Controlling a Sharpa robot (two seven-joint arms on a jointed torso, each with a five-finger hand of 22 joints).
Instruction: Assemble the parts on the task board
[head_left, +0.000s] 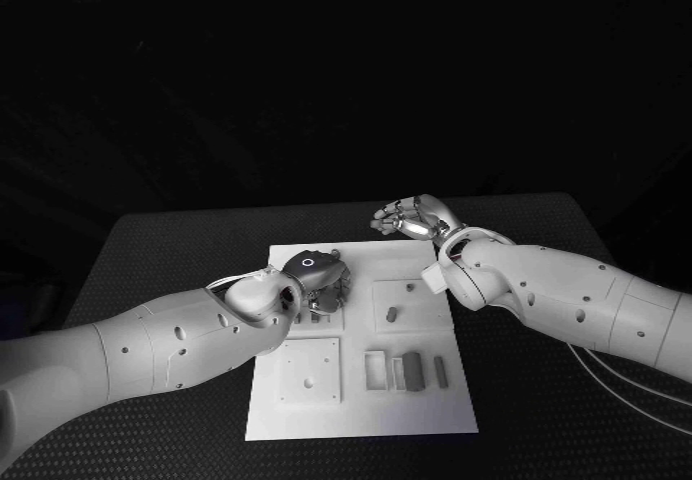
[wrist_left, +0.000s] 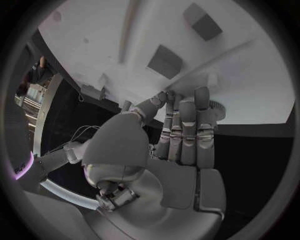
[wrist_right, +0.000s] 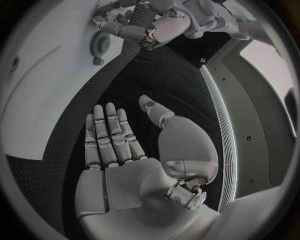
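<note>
At the black table, we see the robot's 2 white arms reaching over the white task board, which lies in the middle of the tabletop. The left hand hangs low over the board's far left part, fingers pointing down toward it; from the left wrist view, the left hand's fingers run straight and side by side, their tips at or just above the board's surface, and we cannot tell whether they touch it. We see nothing held in that palm. The right hand sits just beyond the board's far edge, over bare table, its fingers stretched flat and close together, thumb set apart, holding nothing. On the board's near half, several small grey parts stand together, and another part stands nearer the middle.
</note>
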